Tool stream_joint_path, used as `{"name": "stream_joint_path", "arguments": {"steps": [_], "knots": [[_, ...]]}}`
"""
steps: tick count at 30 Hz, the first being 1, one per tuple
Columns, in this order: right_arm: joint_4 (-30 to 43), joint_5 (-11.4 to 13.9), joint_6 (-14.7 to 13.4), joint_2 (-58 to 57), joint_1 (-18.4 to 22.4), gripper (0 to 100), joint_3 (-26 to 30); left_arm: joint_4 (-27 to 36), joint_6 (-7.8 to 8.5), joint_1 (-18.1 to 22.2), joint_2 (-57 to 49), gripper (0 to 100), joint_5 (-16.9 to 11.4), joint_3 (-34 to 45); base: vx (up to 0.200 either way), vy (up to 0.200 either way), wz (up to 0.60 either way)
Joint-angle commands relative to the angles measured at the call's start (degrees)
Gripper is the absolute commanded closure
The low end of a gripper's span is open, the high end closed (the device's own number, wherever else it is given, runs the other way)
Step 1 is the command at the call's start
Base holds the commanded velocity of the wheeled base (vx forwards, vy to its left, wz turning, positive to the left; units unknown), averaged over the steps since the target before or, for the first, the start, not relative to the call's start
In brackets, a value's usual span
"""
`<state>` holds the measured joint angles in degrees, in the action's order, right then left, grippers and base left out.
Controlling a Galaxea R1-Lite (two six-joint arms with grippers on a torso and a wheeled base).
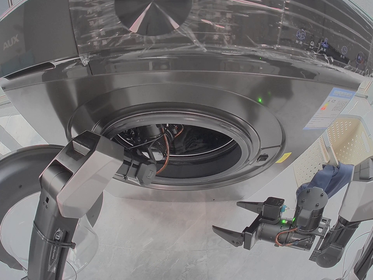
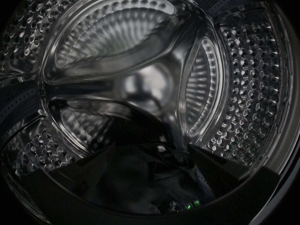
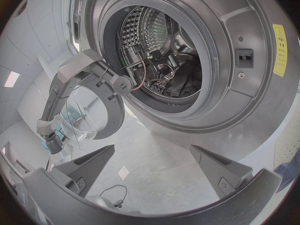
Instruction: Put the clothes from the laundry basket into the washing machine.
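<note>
Clothes are partly loaded: a dark garment [image 2: 134,178] lies at the bottom of the washing machine [image 1: 217,94] drum. The left claw [image 2: 150,148] is inside the drum just above it, spread, apparently gripping nothing. The right claw [image 1: 226,216] hangs low at the machine's near right, spread and empty. A blue garment [image 1: 330,177] sits at the laundry basket [image 1: 345,137], far right, not yet moved. I'd say at least one item is left.

Washing machine [image 1: 194,90] front bears yellow warning sticker [image 1: 283,157] and energy label [image 1: 330,107].
</note>
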<state>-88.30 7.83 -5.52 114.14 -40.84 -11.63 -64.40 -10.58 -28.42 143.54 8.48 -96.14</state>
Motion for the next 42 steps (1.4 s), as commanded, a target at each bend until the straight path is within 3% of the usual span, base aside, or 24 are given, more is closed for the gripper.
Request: {"name": "stream_joint_path", "arguments": {"steps": [1, 9, 15, 19, 23, 34, 42], "knots": [[-0.03, 0.08, -0.01, 0.03, 0.06, 0, -0.06, -0.02, -0.05, -0.41, -0.11, 0, 0.04, 1.56, 0.0, 0.0, 0.0], [-0.03, 0.08, -0.01, 0.03, 0.06, 0, 0.03, 0.95, 0.21, -1.82, -5.12, 0, -0.4, 10.18, 0.0, 0.0, 0.0], [-0.03, 0.08, -0.01, 0.03, 0.06, 0, 0.29, 0.77, 1.18, -5.25, -12.68, 0, -1.98, 23.71, 0.0, 0.0, 0.0], [-0.03, 0.08, -0.01, -0.06, 0.06, 0, 0.56, -1.08, 3.73, -7.27, -16.63, 0, -4.79, 35.05, 0.0, 0.0, 0.0], [-0.03, 0.17, 0.16, -0.59, 0.5, 0, 1.0, -6.7, 5.75, -9.11, -18.92, 0, -5.67, 45.07, 0.0, 0.0, 0.0], [-0.03, 0.08, 0.69, -6.04, 1.82, 0, 3.02, -16.9, 5.84, -13.77, -30.96, 0, -7.78, 67.22, 0.0, 0.0, 0.0], [-0.03, -0.18, 0.6, -9.37, 3.13, 0, 3.28, -18.21, 5.75, -14.39, -38.43, 0, -7.34, 74.69, 0.0, 0.0, 0.0]]}}
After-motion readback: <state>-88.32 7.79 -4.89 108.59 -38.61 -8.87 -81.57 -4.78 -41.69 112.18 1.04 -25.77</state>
